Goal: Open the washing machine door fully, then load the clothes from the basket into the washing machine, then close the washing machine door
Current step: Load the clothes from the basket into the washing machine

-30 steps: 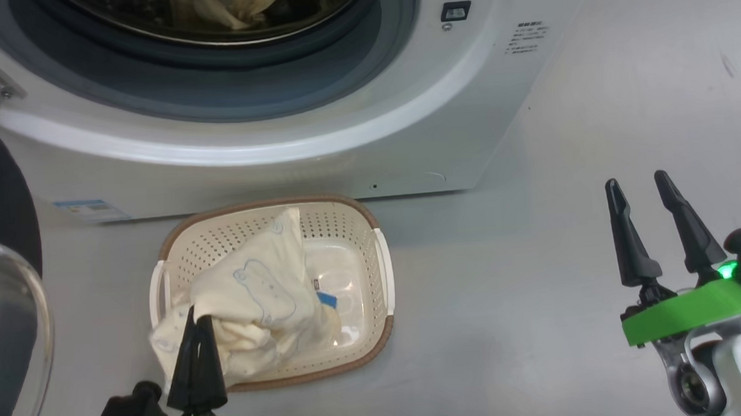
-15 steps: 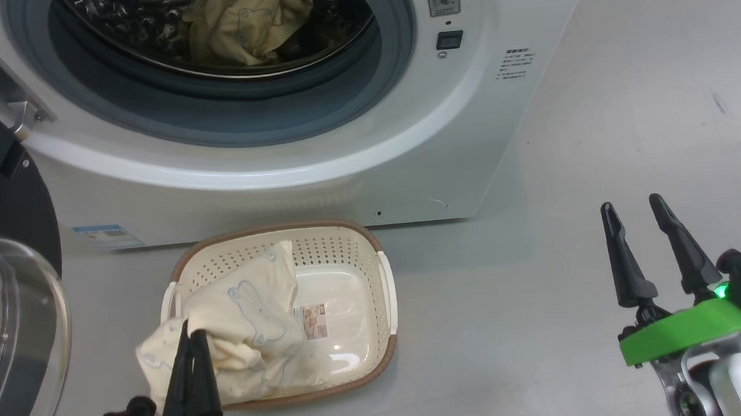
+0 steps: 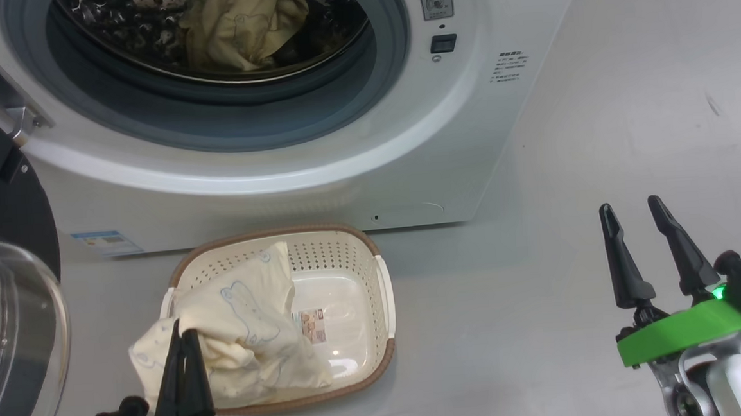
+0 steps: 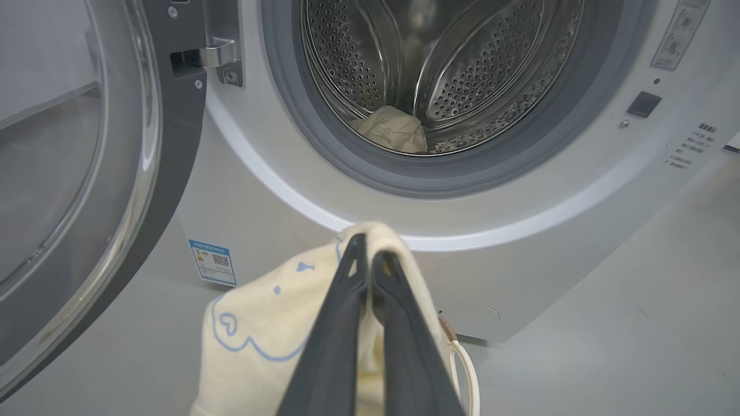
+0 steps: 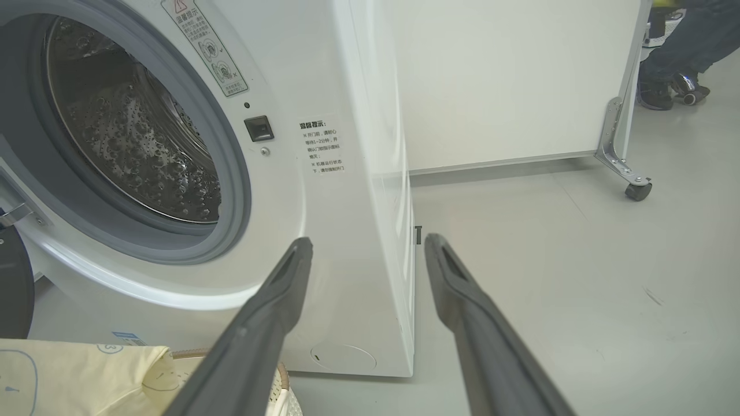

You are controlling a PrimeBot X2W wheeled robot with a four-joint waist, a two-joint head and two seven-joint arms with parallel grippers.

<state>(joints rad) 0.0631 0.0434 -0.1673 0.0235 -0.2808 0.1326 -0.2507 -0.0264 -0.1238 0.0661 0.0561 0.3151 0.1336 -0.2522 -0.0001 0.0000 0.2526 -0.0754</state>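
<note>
The washing machine (image 3: 456,138) stands with its drum open, and one cream garment (image 3: 237,23) lies inside (image 4: 393,130). Its door (image 3: 3,307) hangs swung open at the left, glass bowl facing me (image 4: 75,173). The basket (image 3: 355,279) sits on the floor before the machine. In it, pale cream clothes (image 3: 242,325) with thin line drawings spill over its near left rim. My left gripper (image 3: 182,335) is shut on that fabric, whose folds wrap around its fingertips (image 4: 364,242). My right gripper (image 3: 629,205) hovers open over bare floor to the right (image 5: 368,240).
A paper label (image 3: 311,325) shows on the basket's bare bottom. A blue sticker (image 4: 213,263) is low on the washer's front. Behind the machine stands a white panel on a castor (image 5: 639,190), with a person's foot (image 5: 676,86) beyond it. Grey floor (image 3: 545,326) lies right of the basket.
The head camera has tilted up, showing more of the drum. My left gripper has drawn the cream fabric toward the basket's near left rim, uncovering the label. The right gripper has moved slightly.
</note>
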